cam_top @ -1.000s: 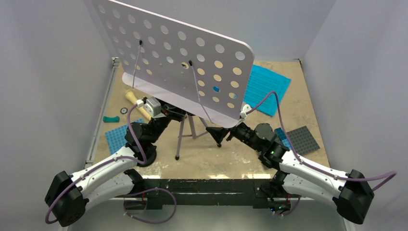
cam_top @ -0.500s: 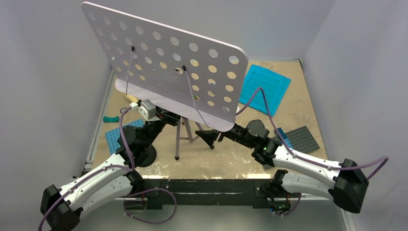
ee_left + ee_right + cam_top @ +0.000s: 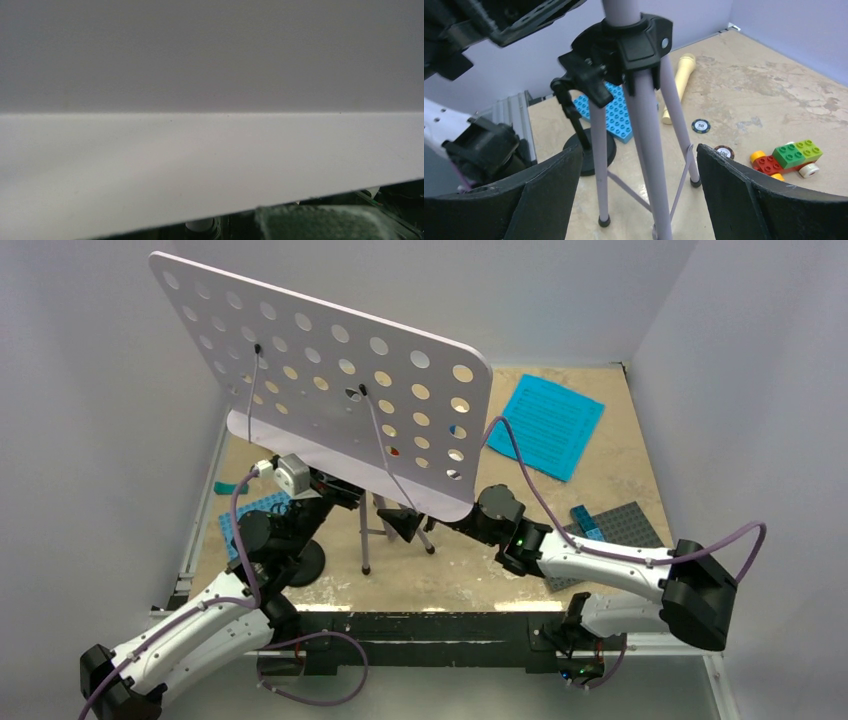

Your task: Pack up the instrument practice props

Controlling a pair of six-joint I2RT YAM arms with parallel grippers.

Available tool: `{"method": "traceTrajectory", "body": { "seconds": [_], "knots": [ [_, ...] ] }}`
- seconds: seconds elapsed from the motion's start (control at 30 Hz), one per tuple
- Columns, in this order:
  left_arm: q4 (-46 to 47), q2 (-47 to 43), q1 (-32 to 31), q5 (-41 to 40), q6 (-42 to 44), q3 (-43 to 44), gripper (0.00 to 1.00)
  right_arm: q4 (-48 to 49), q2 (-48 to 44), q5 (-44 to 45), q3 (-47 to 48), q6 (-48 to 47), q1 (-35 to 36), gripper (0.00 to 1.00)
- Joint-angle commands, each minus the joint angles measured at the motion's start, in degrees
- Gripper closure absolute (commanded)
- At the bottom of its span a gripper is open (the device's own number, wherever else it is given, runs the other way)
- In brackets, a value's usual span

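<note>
Little of the packing looks done: every prop is out on the sandy mottled tabletop (image 3: 620, 460), and no case or box is in view.

At the left, the left claw (image 3: 335, 492) is tucked up under the lower edge of the music stand's tray. Its wrist camera shows little but the pale tray surface, so I cannot tell how far it is open or whether it grips anything. Just beside that arm the black round-based mic stand (image 3: 305, 562) stands upright. Beyond it the cream cone-shaped toy microphone (image 3: 678, 85) lies flat, next to a blue studded baseplate (image 3: 616, 115).

In the middle, the lavender hole-punched music stand on its silver tripod (image 3: 330, 390) is fully set up. The tray is tilted and the three legs are spread, feet on the table.

The right claw (image 3: 639, 155) reaches in low from the right with its jaws spread wide and holding nothing. The tripod legs pass between the two black fingers (image 3: 549, 195), below the black leg hub (image 3: 634, 45), with a clear gap on each side.

Far right, well apart from both claws, the teal sheet-music pages (image 3: 552, 425) lie flat near the back corner.

Left to do, as I judge it: fold the stand, then gather the pages, microphone and mic stand.
</note>
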Motion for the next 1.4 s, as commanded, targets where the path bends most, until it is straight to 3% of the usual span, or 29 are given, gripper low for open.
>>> {"method": "traceTrajectory", "body": {
  "seconds": [0.0,0.4,0.83,1.1,1.37],
  "knots": [
    [-18.5,1.2,-0.7,0.7,-5.0,-2.9,1.00,8.0,3.3,4.9,3.5,1.5,0.5,0.12],
    [-24.1,-2.5,-1.1,-1.3,-6.0,-3.5,1.00,10.2,10.1,3.4,8.0,4.7,2.1,0.11],
    [-26.5,-3.2,-1.3,-3.3,-5.9,-2.7,1.00,7.1,5.8,-4.7,4.5,3.9,2.9,0.09],
    [-25.3,-2.1,-1.3,-3.3,-6.6,-2.0,1.00,4.0,11.3,10.6,10.6,4.7,5.7,0.03],
    [-30.0,-4.7,-1.3,-8.8,-5.9,-1.5,1.00,5.8,15.9,18.1,14.1,1.0,7.5,0.01]
  ]
}}
